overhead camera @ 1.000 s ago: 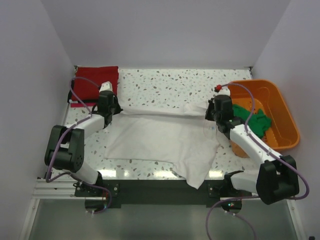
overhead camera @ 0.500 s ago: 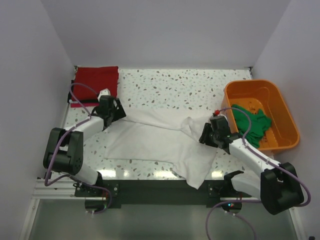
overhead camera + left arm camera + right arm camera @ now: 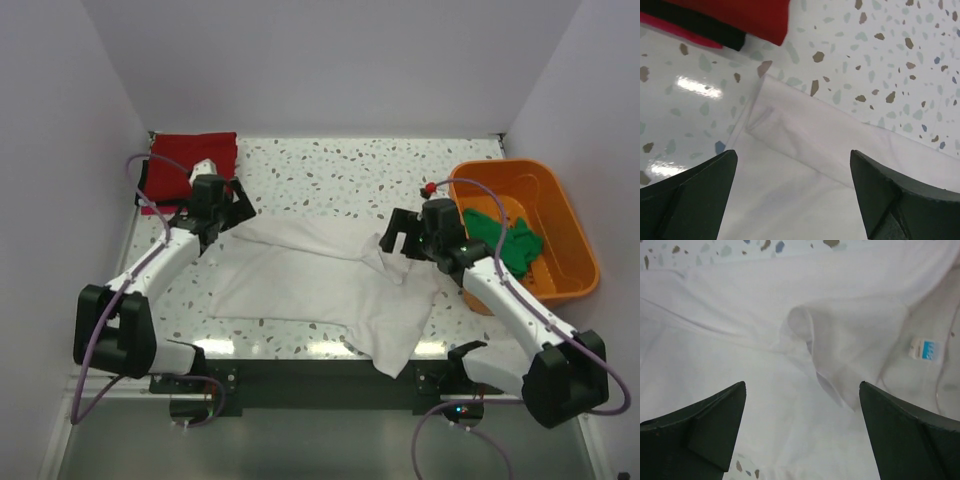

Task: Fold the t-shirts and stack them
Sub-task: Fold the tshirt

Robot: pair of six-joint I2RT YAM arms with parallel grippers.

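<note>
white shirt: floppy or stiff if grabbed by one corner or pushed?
Probably floppy: the white t-shirt lies creased, with a bunched fold. Pushed, it would likely wrinkle rather than slide whole. Its near corner droops over the table edge, so it may slip off.

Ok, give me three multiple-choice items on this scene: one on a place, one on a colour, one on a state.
1. Where does the green t-shirt lie? A in the orange tub B on the floor C hung on the wall
2. What colour is the folded t-shirt at the table's far left corner? A blue B red C yellow
3. How do the left end effector and right end effector stand? A both shut B both open C one shut
Key: 1 A, the tub's walls surround it. 2 B, the red t-shirt lies there. 3 B, each wrist view shows fingers spread above the white t-shirt.
</note>
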